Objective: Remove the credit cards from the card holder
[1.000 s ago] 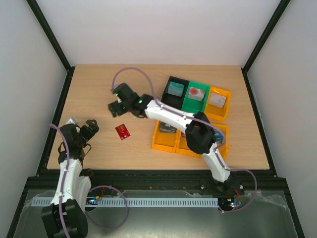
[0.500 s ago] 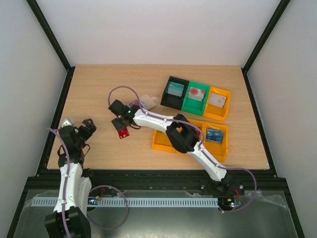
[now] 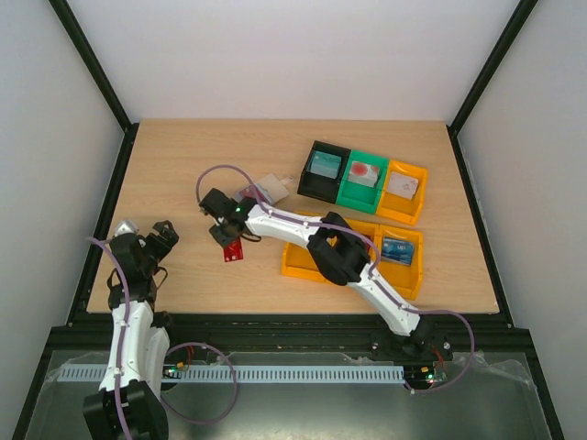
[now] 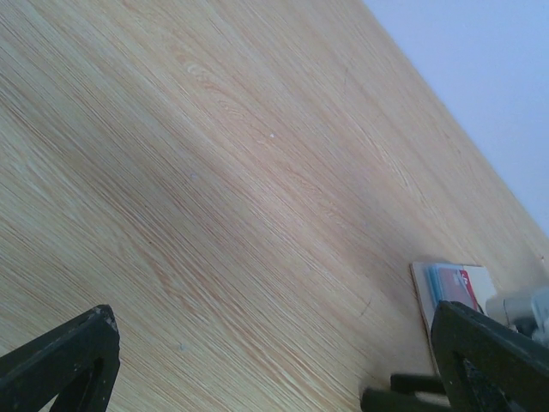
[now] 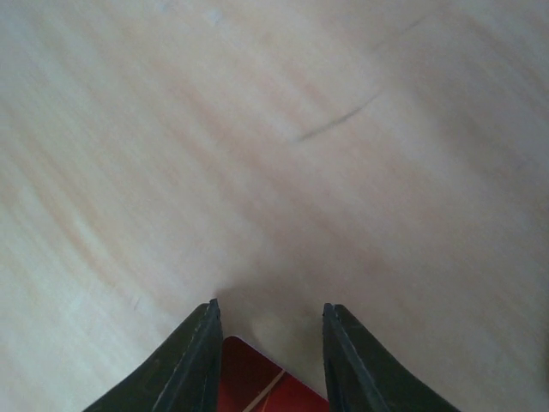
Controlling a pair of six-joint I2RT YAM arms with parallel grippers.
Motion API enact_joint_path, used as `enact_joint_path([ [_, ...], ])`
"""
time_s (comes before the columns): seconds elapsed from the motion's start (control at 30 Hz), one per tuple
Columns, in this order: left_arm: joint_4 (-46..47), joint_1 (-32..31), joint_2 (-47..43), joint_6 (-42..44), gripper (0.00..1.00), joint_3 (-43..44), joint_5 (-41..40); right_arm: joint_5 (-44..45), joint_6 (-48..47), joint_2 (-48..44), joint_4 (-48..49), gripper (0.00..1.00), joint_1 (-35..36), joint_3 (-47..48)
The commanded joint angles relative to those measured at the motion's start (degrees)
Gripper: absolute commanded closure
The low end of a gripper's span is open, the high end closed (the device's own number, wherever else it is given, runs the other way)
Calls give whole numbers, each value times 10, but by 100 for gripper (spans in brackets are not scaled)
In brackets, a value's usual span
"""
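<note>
Right wrist: red card (image 5: 257,384) points corner-first between pincer (image 5: 270,305).

right fingers (image 3: 224,236) at red card (image 3: 234,250), possibly touching

Two red cards (image 3: 234,250), one card holder (image 3: 267,189), two arms (image 3: 293,221).

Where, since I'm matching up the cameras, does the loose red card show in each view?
Top external: the red card lies left of centre on the table, partly under the right gripper.
Left wrist: I cannot clearly pick it out.
Right wrist: at bottom centre, between the gripper's fingers.
Shared landmark: the wood-grain table, seen in all three views.
</note>
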Motion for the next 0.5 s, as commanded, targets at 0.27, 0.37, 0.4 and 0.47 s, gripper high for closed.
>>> enact_joint_path([
  [0.27, 13, -1, 3, 2, 0, -7, 2, -79, -58, -140, -57, 72, 62, -276],
  [0.37, 14, -4, 6, 1, 0, -7, 3, -87, -57, -179, -52, 74, 65, -334],
  [0.4, 14, -3, 7, 1, 1, -8, 2, -84, -57, -189, -56, 74, 68, -346],
  [0.47, 16, -3, 9, 0, 0, -9, 2, -82, -60, -215, -61, 74, 78, -368],
])
